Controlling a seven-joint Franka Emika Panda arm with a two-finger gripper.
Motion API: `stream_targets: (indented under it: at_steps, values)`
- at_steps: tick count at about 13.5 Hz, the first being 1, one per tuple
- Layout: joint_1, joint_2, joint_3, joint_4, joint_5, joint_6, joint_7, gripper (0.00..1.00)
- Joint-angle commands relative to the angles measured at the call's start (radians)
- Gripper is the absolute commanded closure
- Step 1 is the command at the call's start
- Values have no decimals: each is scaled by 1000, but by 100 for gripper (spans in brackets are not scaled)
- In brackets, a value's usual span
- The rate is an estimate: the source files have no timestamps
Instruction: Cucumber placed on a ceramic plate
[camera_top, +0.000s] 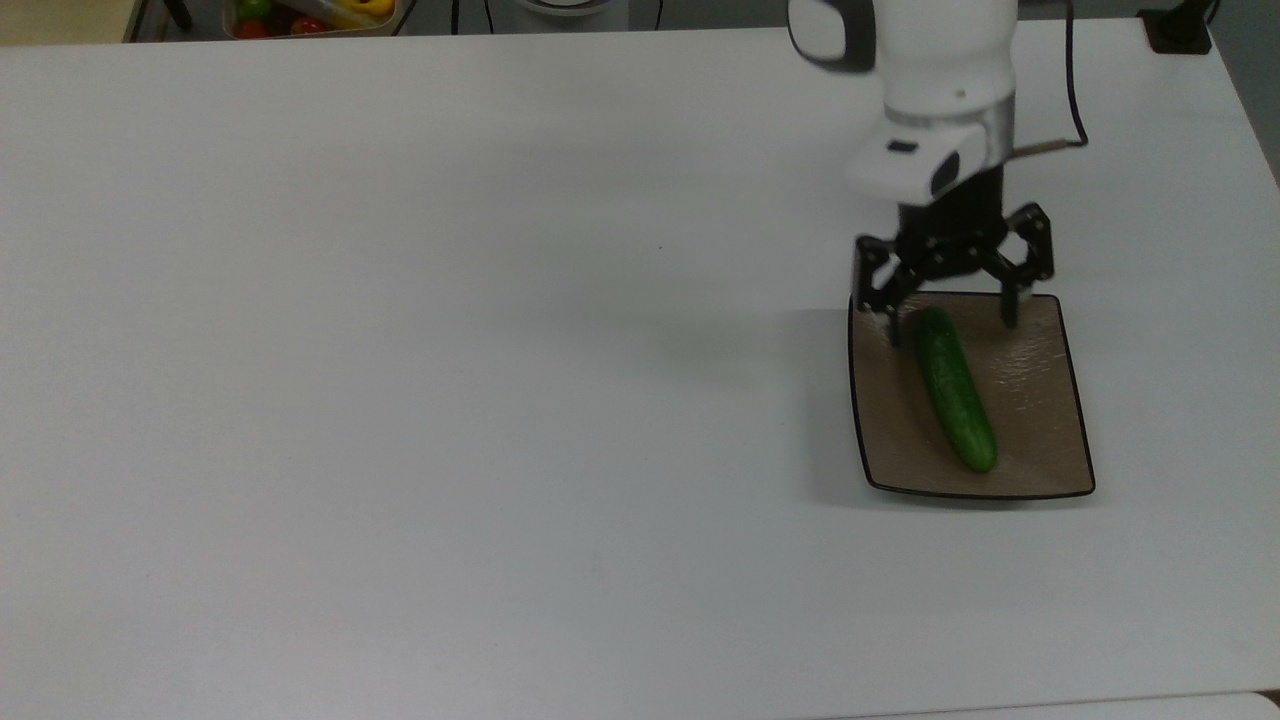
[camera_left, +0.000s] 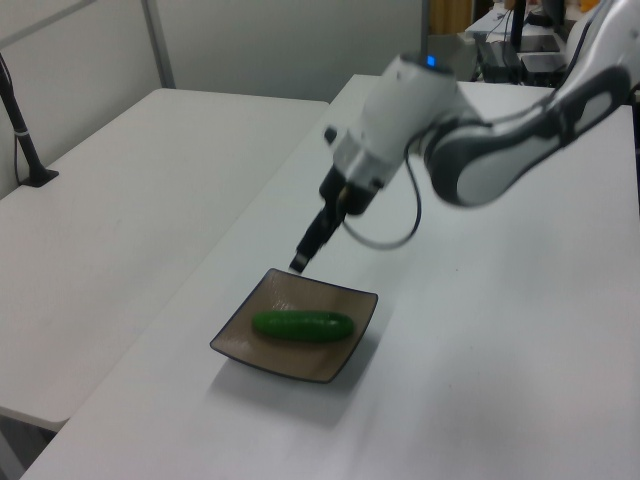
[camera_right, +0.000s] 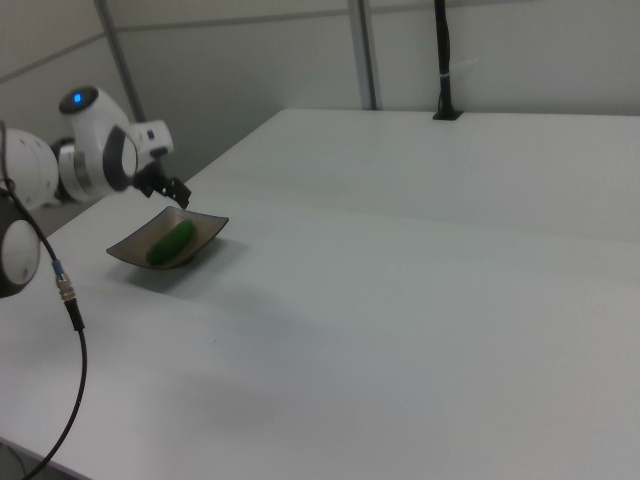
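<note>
The dark green cucumber (camera_top: 955, 390) lies flat on the square brown ceramic plate (camera_top: 1040, 425), running lengthwise down its middle. The left view shows the cucumber (camera_left: 302, 325) resting across the plate (camera_left: 335, 360), and the right view shows the cucumber (camera_right: 172, 244) in the plate (camera_right: 207, 228) too. My gripper (camera_top: 950, 320) hangs open above the plate's far edge, with nothing between its fingers. In the left view the gripper (camera_left: 300, 262) is clearly lifted off the plate and apart from the cucumber. The right view has the gripper (camera_right: 178, 195) just above the plate's rim.
A bin of colourful produce (camera_top: 310, 15) stands past the table's far left corner in the top view. A black cable (camera_top: 1070, 100) trails from the wrist. A black post base (camera_top: 1180, 30) sits at the top view's far right corner. A second table (camera_left: 120, 200) adjoins in the left view.
</note>
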Motion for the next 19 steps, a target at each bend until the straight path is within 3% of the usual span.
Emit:
stream_targets:
  at_steps: [1,7,10,12,13,15,19]
  values:
    - [-46,-199,-3,-74,-10,-263,29,0]
    - [-167,-448,-6,-80,61,-734,33,0]
    - [-210,-524,-6,-109,73,-868,24,0]
    - [-241,-566,-31,-120,96,-958,3,0]
    - [-241,-584,-67,-137,128,-996,-46,0]
    - [-239,-623,-127,-188,154,-1000,-173,0]
    - [-249,-604,-160,-188,154,-942,-302,0]
